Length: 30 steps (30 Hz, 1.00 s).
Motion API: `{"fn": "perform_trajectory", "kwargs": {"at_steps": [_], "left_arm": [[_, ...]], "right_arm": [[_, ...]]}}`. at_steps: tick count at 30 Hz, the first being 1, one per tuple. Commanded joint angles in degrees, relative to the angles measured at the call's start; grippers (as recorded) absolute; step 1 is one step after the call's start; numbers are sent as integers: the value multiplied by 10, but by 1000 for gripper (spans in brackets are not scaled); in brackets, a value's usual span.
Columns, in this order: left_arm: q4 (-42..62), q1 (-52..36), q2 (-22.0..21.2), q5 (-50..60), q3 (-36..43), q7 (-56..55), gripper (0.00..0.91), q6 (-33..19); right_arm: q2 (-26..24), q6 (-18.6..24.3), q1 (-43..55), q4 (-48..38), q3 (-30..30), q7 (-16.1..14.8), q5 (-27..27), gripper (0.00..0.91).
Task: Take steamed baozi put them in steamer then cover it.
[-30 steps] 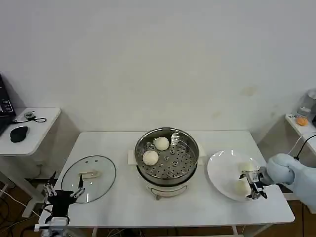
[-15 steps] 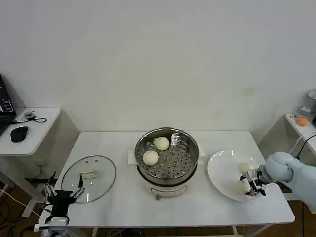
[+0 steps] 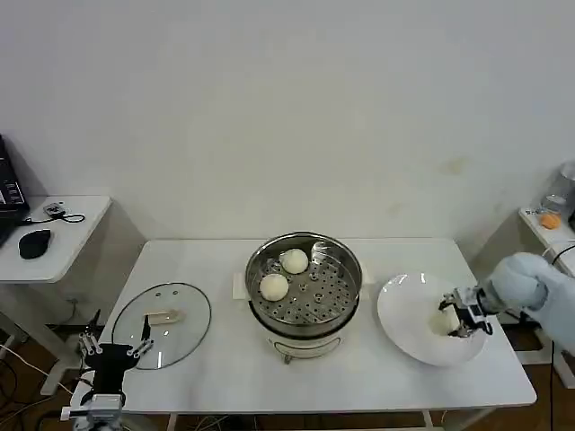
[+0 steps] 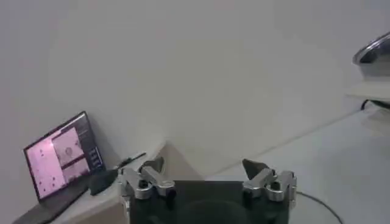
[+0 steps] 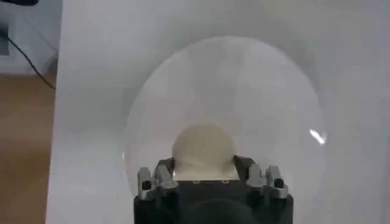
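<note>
In the head view, the steamer (image 3: 305, 290) stands at the middle of the white table (image 3: 225, 368), a shiny round steel basket with a perforated floor on a white base. Two steamed baozi lie inside it on the robot's left half of the floor: one baozi (image 3: 295, 260) toward the far rim, the other baozi (image 3: 274, 286) nearer the front, close together. Both are smooth, round and cream-white. To the right of the steamer sits a flat white plate (image 3: 406, 316). The right gripper (image 3: 458, 316) is over the far right part of that plate, and a third baozi (image 3: 444, 321) sits between its fingers, pale and rounded, partly covered by the dark fingers. To the left of the steamer a round glass lid (image 3: 162, 324) lies flat on the table. The left gripper (image 3: 114, 348) hangs at the front edge of the table beside the lid, well apart from the steamer, its fingers spread wide with nothing between them.

In the left wrist view, the left gripper (image 4: 208, 177) shows two metal fingertips standing far apart against a pale wall, with a lit laptop (image 4: 61, 159) on a side desk behind.

In the right wrist view, the right gripper (image 5: 204, 172) closes narrowly around the baozi (image 5: 203, 150), whose smooth cream dome rises between the two fingers, touching both. The plate (image 5: 244, 79) spreads beneath it.
</note>
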Motion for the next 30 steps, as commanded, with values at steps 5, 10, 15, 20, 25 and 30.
{"fn": "perform_trajectory", "kwargs": {"at_steps": [5, 10, 15, 20, 25, 30], "left_arm": [[2, 1, 2, -3, -6, 0, 907, -1], [1, 0, 2, -3, -11, 0, 907, 0], [0, 2, 1, -3, -20, 2, 907, 0], [1, 7, -2, -5, -35, 1, 907, 0], [-1, 11, -8, -3, -47, 1, 907, 0], [-5, 17, -14, -1, -54, 1, 907, 0]], "right_arm": [[14, 7, 182, 39, -18, -30, 71, 675], [49, -4, 228, 55, -45, -31, 84, 675], [101, -2, 274, 61, -101, -33, 83, 675], [187, 1, 316, 57, -156, -24, 95, 675], [253, 16, 305, 46, -182, -31, 92, 675], [298, 41, 272, 16, -191, -25, 79, 675]]}}
